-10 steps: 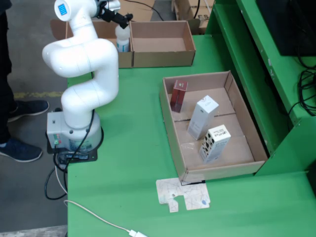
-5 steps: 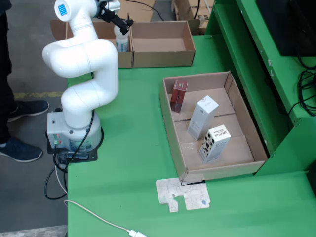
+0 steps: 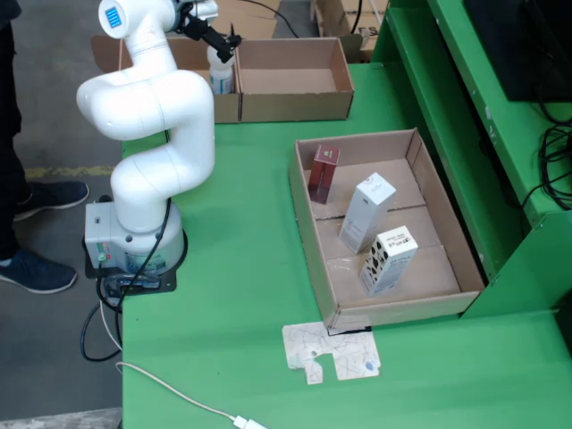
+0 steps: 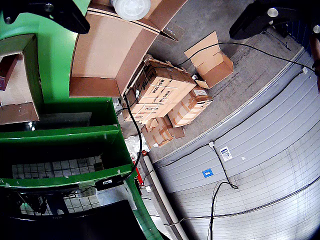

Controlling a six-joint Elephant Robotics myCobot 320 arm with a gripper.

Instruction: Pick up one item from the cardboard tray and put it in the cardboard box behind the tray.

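Note:
The cardboard tray (image 3: 450, 234) on the green table holds a dark red box (image 3: 323, 172), a plain white carton (image 3: 366, 213) and a white carton with black marks (image 3: 388, 260). Behind it stands the cardboard box (image 3: 295, 105); its right compartment is bare. My gripper (image 3: 223, 40) hangs over the divider at the box's left compartment, just above an upright white bottle with a blue label (image 3: 221, 71). In the wrist view the black fingers (image 4: 60, 14) stand wide apart, with the bottle's white top (image 4: 131, 7) between them and untouched. The gripper (image 4: 160, 30) looks open.
A cut piece of printed card (image 3: 332, 353) lies in front of the tray. A white cable (image 3: 170, 389) runs along the table's front left. A green frame (image 3: 465, 107) rises on the right. A person's shoes (image 3: 36, 268) are on the floor at left. Stacked cartons (image 4: 160, 95) sit on the floor.

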